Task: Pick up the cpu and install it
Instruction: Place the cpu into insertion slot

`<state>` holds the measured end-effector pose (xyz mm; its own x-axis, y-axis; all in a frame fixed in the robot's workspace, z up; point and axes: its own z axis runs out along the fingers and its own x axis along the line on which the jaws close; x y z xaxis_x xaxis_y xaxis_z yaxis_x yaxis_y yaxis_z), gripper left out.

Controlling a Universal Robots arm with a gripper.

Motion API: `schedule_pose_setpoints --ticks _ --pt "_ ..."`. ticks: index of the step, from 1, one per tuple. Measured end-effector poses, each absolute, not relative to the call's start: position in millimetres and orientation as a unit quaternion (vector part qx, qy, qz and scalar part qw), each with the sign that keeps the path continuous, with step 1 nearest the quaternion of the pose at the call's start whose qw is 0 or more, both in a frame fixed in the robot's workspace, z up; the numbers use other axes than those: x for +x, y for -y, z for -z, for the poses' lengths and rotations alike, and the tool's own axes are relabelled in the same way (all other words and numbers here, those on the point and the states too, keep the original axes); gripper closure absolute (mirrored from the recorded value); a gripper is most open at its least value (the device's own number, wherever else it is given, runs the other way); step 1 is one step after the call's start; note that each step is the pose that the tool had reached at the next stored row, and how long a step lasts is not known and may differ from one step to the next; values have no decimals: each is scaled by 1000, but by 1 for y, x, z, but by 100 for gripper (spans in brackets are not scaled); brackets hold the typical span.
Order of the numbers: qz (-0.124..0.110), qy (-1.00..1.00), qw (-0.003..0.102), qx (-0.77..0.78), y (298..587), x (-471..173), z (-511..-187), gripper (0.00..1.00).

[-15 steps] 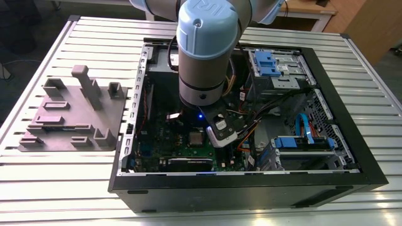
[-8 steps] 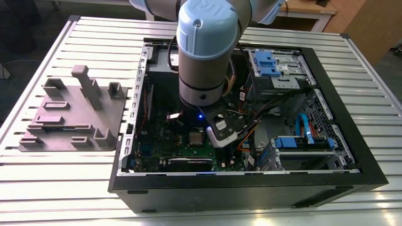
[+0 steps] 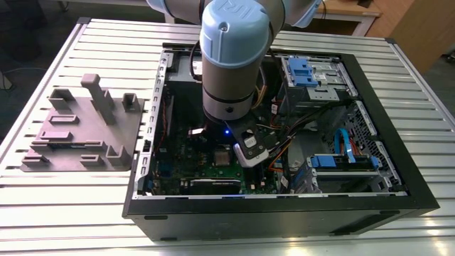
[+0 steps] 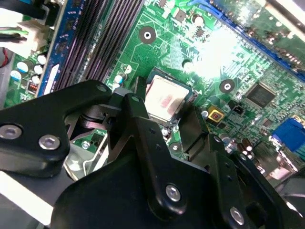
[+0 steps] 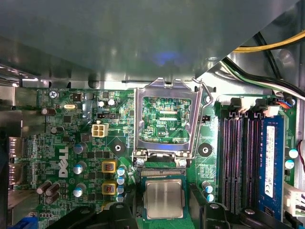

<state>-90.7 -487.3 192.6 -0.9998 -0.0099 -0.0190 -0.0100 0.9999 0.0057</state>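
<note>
On the green motherboard (image 4: 167, 47), cpu (image 4: 164, 101) flat between the spread fingers (image 4: 138, 119)

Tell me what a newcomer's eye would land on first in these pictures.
The big grey-and-blue robot arm reaching down into the open computer case dominates the exterior view, with a grey moulded tray beside the case at that view's left. In the first wrist view the shiny silver cpu stands out on the green motherboard, beside the open silver socket frame.
</note>
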Motion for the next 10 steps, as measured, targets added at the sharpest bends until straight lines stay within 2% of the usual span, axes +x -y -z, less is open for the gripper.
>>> schedule_pose_setpoints --ticks 8,9,10 --pt "-3 -1000 10 -5 487 -91 -191 47" --pt "-3 -1000 9 -5 487 -91 -191 53" --pt "-3 -1000 9 -5 487 -91 -191 53"
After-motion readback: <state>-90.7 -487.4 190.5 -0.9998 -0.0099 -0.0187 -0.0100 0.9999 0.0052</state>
